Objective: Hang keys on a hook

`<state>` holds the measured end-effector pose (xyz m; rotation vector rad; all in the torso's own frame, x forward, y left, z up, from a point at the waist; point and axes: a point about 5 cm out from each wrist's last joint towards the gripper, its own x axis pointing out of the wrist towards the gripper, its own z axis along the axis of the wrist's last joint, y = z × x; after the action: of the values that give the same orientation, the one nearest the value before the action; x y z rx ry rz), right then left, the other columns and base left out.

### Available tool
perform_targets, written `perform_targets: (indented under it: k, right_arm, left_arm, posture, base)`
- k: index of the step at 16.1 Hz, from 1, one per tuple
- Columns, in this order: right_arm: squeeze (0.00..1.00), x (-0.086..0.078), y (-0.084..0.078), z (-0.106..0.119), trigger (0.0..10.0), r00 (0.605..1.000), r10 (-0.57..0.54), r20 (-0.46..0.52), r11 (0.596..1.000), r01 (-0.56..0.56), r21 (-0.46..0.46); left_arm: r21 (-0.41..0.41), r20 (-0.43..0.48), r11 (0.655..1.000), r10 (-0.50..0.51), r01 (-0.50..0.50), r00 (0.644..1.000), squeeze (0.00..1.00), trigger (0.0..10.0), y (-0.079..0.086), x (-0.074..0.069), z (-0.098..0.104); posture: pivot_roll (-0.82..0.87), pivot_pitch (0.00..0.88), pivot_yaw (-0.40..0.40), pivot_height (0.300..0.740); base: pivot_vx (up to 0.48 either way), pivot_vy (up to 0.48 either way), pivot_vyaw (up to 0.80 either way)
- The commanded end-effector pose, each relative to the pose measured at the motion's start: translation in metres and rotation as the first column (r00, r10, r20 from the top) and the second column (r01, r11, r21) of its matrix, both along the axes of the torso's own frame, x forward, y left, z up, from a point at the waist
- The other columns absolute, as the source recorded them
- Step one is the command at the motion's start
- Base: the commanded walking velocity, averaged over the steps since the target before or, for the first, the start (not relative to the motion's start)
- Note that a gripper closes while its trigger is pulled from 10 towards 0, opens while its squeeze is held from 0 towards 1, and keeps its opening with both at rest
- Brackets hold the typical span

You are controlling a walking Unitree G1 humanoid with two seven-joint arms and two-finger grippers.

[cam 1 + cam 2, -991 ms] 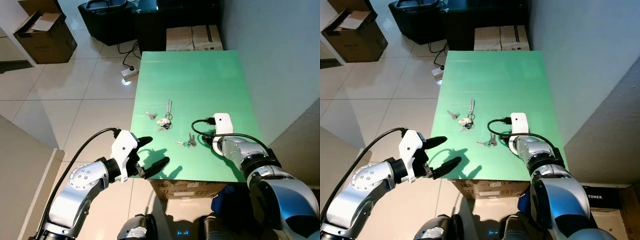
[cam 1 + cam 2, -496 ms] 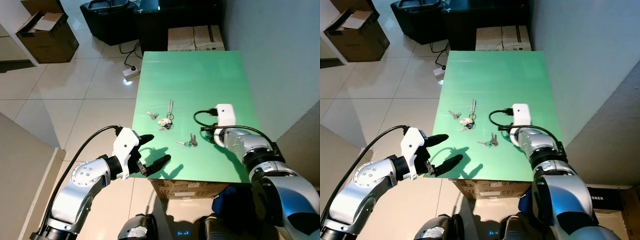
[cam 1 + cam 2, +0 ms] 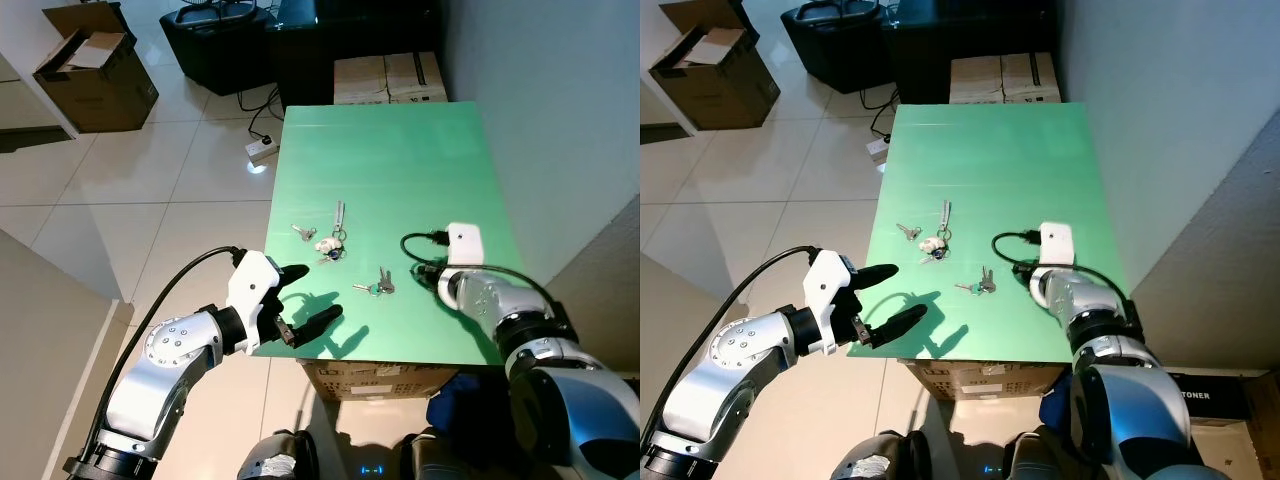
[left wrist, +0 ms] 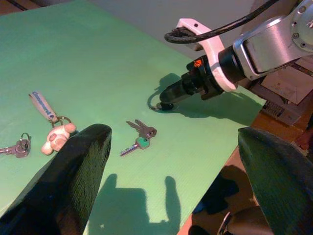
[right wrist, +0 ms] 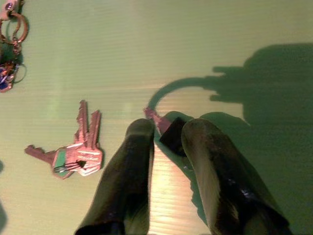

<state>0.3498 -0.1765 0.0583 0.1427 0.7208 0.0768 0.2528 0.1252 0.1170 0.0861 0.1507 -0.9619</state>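
Pinching a small dark ringed key narrowly, the right tool is hovering low near the green tabletop's right edge; the left tool is gaping wide.

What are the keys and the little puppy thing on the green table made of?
The keys look like metal: thin and silvery, and pinkish and shiny in the right wrist view, one with a green head cover, perhaps plastic. The puppy-shaped charm looks like matte cream plastic or rubber; I can't tell which. The table has a flat green top, faintly ribbed, perhaps plastic sheet.
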Motion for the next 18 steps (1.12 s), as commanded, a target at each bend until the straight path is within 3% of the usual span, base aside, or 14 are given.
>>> perform_targets:
  k: [1, 3, 4, 6, 7, 8, 9, 10, 12, 13, 14, 16, 18]
  right_arm:
    - [1.0, 0.0, 0.003, 0.0, 10.0, 1.0, -0.01, 0.024, 1.0, 0.01, 0.014]
    - [1.0, -0.002, 0.004, -0.002, 10.0, 0.998, -0.038, 0.045, 0.999, 0.037, 0.018]
    - [1.0, -0.002, 0.004, 0.0, 10.0, 0.994, -0.042, 0.103, 0.999, 0.042, 0.005]
    - [1.0, -0.005, 0.008, 0.016, 10.0, 0.922, 0.021, 0.386, 0.995, 0.019, -0.099]
    - [1.0, -0.008, 0.009, 0.017, 10.0, 0.906, 0.02, 0.422, 0.993, 0.032, -0.115]
    - [0.09, -0.014, 0.008, 0.013, 10.0, 0.894, 0.013, 0.447, 0.988, 0.058, -0.144]
    - [0.0, -0.023, 0.006, 0.006, 10.0, 0.881, -0.01, 0.473, 0.975, 0.113, -0.191]
    - [0.0, -0.03, 0.006, -0.001, 10.0, 0.876, -0.017, 0.481, 0.966, 0.139, -0.219]
    - [0.0, -0.047, 0.01, -0.016, 10.0, 0.88, -0.042, 0.472, 0.983, 0.122, -0.14]
    - [0.87, -0.051, 0.011, -0.022, 10.0, 0.884, -0.08, 0.461, 0.988, 0.133, -0.084]
    - [1.0, -0.054, 0.012, -0.026, 10.0, 0.887, -0.101, 0.45, 0.987, 0.146, -0.066]
    - [1.0, -0.053, 0.013, -0.032, 10.0, 0.897, -0.105, 0.43, 0.985, 0.154, -0.081]
    - [1.0, -0.051, 0.007, -0.042, 10.0, 0.926, -0.159, 0.341, 0.975, 0.202, -0.093]
  left_arm:
    - [0.017, -0.011, 1.0, -0.01, 0.01, 1.0, 0.0, 10.0, 0.0, -0.002, -0.004]
    - [0.014, -0.013, 1.0, -0.012, 0.012, 1.0, 0.0, 10.0, -0.001, -0.004, -0.005]
    - [0.016, -0.011, 1.0, -0.004, 0.004, 1.0, 0.0, 10.0, 0.0, -0.005, -0.006]
    - [0.015, 0.08, 0.991, 0.134, -0.136, 0.988, 0.0, 10.0, 0.008, 0.004, -0.004]
    - [0.009, 0.088, 0.987, 0.158, -0.16, 0.983, 0.0, 10.0, 0.01, 0.005, -0.004]
    - [0.009, 0.091, 0.985, 0.172, -0.174, 0.981, 0.0, 10.0, 0.011, 0.005, -0.005]
    - [0.011, 0.092, 0.982, 0.185, -0.187, 0.978, 0.0, 10.0, 0.013, 0.004, -0.005]
    - [0.009, 0.092, 0.981, 0.193, -0.195, 0.977, 0.0, 10.0, 0.014, 0.003, -0.005]
    - [0.007, 0.102, 0.98, 0.197, -0.199, 0.975, 0.0, 10.0, 0.016, 0.001, -0.005]
    - [0.009, 0.107, 0.978, 0.205, -0.207, 0.973, 0.0, 10.0, 0.018, 0.001, -0.005]
    - [0.012, 0.11, 0.977, 0.212, -0.215, 0.971, 0.0, 10.0, 0.02, 0.001, -0.004]
    - [0.011, 0.114, 0.976, 0.215, -0.218, 0.97, 0.0, 10.0, 0.021, 0.001, -0.003]
    - [0.008, 0.117, 0.976, 0.213, -0.216, 0.97, 0.0, 10.0, 0.023, 0.001, -0.001]
  posture:
    - [-0.03, 0.162, 0.166, 0.74]
    - [-0.03, 0.164, 0.166, 0.74]
    - [-0.03, 0.165, 0.163, 0.74]
    - [-0.03, 0.154, 0.155, 0.74]
    - [-0.03, 0.154, 0.154, 0.74]
    - [-0.03, 0.153, 0.151, 0.74]
    - [-0.03, 0.156, 0.152, 0.74]
    - [-0.02, 0.162, 0.151, 0.74]
    - [-0.02, 0.166, 0.151, 0.74]
    - [-0.01, 0.168, 0.155, 0.74]
    - [-0.01, 0.169, 0.16, 0.74]
    - [-0.01, 0.172, 0.164, 0.74]
    - [0.0, 0.171, 0.166, 0.74]
  base:
    - [0.0, 0.0, 0.0]
    - [0.0, 0.0, 0.0]
    - [0.0, 0.0, 0.0]
    - [0.0, 0.0, 0.0]
    - [0.0, 0.0, 0.0]
    - [0.0, 0.0, 0.0]
    - [0.0, 0.0, 0.0]
    - [0.0, 0.0, 0.0]
    - [0.0, 0.0, 0.0]
    - [0.0, 0.0, 0.0]
    - [0.0, 0.0, 0.0]
    - [0.0, 0.0, 0.0]
    - [0.0, 0.0, 0.0]
